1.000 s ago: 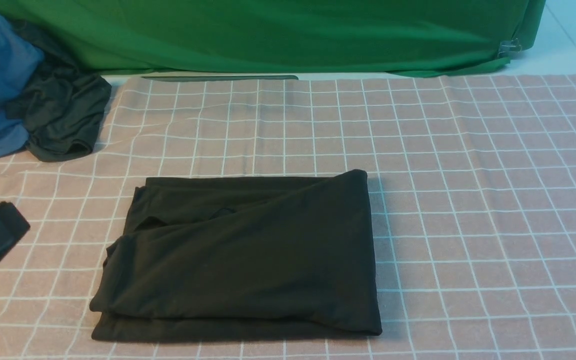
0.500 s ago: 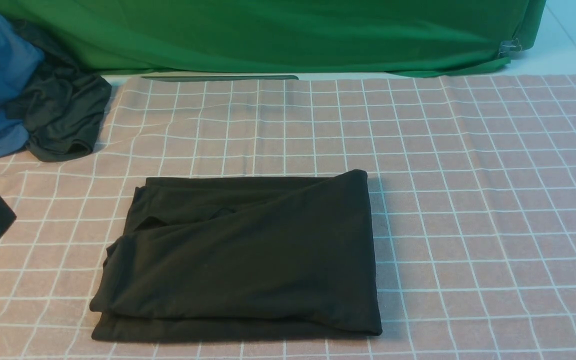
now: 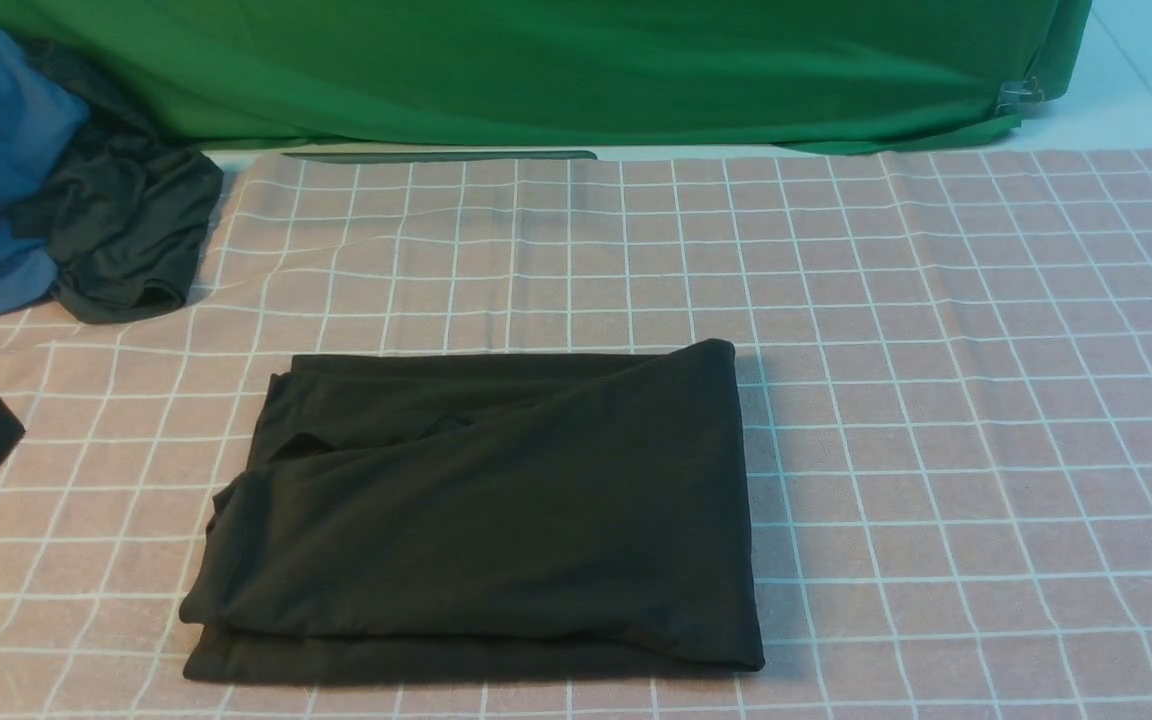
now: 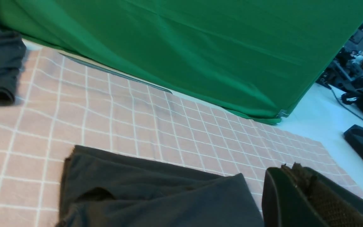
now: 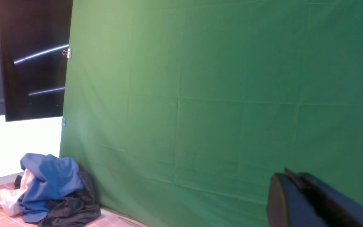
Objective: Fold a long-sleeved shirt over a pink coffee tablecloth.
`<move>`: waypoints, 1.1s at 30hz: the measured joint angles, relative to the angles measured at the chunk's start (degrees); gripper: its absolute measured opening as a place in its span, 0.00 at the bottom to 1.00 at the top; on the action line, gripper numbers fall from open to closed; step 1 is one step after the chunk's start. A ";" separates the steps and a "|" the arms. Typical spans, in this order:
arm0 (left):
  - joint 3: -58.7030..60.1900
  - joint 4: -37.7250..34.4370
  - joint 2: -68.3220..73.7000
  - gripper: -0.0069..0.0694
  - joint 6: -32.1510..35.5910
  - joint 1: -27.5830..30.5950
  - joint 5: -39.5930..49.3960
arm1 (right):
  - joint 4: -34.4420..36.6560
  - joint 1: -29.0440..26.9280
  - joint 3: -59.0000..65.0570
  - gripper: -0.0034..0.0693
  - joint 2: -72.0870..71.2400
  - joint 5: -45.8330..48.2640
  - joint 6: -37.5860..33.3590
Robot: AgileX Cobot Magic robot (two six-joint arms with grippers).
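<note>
Your left gripper shows its jaws pressed together, holding nothing, just beside the folded long-sleeved shirt lying mid pink coffee tablecloth. Your right gripper also looks closed and empty, raised toward the green cloth

Black shirt on pink (white-gridded) tablecloth.
</note>
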 joint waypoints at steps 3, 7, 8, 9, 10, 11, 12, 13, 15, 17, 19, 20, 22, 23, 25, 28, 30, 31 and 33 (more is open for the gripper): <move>2.28 0.41 -0.63 0.15 1.46 0.62 -4.89 | 0.00 0.00 0.00 0.14 -0.05 0.11 0.02; 11.00 -0.38 -4.11 0.15 5.90 5.21 -16.19 | 0.00 0.00 0.00 0.15 -0.05 0.12 0.07; 14.79 -0.44 -5.65 0.15 6.48 7.39 -19.53 | 0.00 0.00 0.00 0.16 -0.05 0.12 0.07; 17.48 -0.44 -6.91 0.15 6.71 8.93 -21.21 | 0.00 0.00 0.00 0.16 -0.11 0.12 0.07; 20.07 -0.28 -8.12 0.15 6.79 10.46 -22.26 | 0.00 0.00 0.00 0.16 -0.11 0.12 0.07; 22.05 -0.28 -9.06 0.15 7.00 11.63 -22.83 | 0.00 0.00 0.00 0.17 -0.11 0.12 0.07; 24.39 -0.22 -10.20 0.15 7.13 12.97 -23.03 | 0.00 0.00 0.00 0.17 -0.11 0.12 0.07; 26.56 -0.21 -11.27 0.15 7.18 14.10 -23.09 | 0.00 0.00 0.00 0.17 -0.11 0.12 0.07; 29.17 -0.21 -13.02 0.15 7.31 15.41 -22.71 | 0.00 0.00 0.00 0.17 -0.19 0.12 0.07; 29.74 -0.03 -15.12 0.15 7.52 16.37 -20.03 | 0.00 0.00 0.00 0.17 -0.19 0.16 0.07; 29.84 0.63 -16.72 0.15 7.75 16.55 -15.71 | 0.00 0.00 0.00 0.17 -0.19 0.16 0.07; 29.84 0.65 -16.71 0.15 7.75 16.55 -14.76 | 0.00 0.00 0.00 0.17 -0.19 0.16 0.07; 29.92 1.01 -16.90 0.15 7.75 16.55 -12.00 | 0.00 0.00 0.00 0.18 -0.19 0.11 0.07; 29.92 1.07 -16.90 0.15 7.75 16.55 -11.60 | 0.00 0.00 0.00 0.19 -0.19 0.22 0.07; 29.92 1.19 -17.05 0.15 7.75 16.55 -11.49 | 0.00 0.00 0.00 0.20 -0.19 0.17 0.07; 29.92 1.19 -17.04 0.15 7.80 16.55 -11.49 | 0.00 0.00 0.00 0.21 -0.19 0.21 0.07; 29.92 1.19 -17.04 0.15 7.80 16.55 -11.49 | 0.00 0.00 0.00 0.21 -0.19 0.21 0.09; 29.92 1.19 -17.04 0.15 7.80 16.55 -11.49 | 0.00 0.00 0.00 0.22 -0.19 0.21 0.09; 29.92 1.19 -17.04 0.15 7.80 16.55 -11.49 | 0.00 0.00 0.00 0.22 -0.19 0.21 0.09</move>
